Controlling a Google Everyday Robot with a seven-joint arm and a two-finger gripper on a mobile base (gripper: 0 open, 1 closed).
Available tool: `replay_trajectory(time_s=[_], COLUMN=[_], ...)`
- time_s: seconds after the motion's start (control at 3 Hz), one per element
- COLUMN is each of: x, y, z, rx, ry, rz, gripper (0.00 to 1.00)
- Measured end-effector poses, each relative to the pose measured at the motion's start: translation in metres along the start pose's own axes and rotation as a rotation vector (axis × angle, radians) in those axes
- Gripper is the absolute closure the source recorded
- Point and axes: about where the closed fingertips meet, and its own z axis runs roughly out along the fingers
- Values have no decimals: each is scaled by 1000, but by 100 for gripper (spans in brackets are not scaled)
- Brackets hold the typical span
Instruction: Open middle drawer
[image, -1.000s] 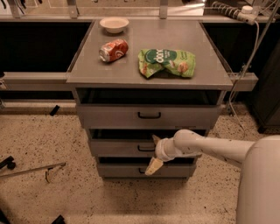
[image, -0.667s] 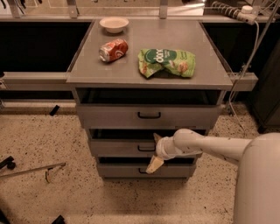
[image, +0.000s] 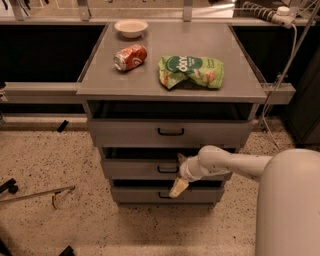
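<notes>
The gripper (image: 180, 173) hangs at the front of the middle drawer (image: 132, 169), at 3 o'clock from its black handle (image: 166, 170), almost where it was a second ago. Its fingers are spread toward 12 and 6, holding nothing visible. The drawer, between the upper drawer (image: 125, 133) and lower drawer (image: 134, 194), has come no further out.

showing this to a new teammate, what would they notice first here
The white arm reaches in from the right, its gripper at the black handle of the middle drawer. Next, on the cabinet top, a green chip bag lies beside a red soda can, with a white bowl behind the can.
</notes>
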Motion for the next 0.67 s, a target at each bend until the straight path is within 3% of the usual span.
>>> replay_trajectory(time_s=[0.33, 0.67], x=[10, 8], y=[2, 1], z=[10, 7], rx=[-51, -51], ry=[8, 8], rz=[25, 25], gripper=[0, 0])
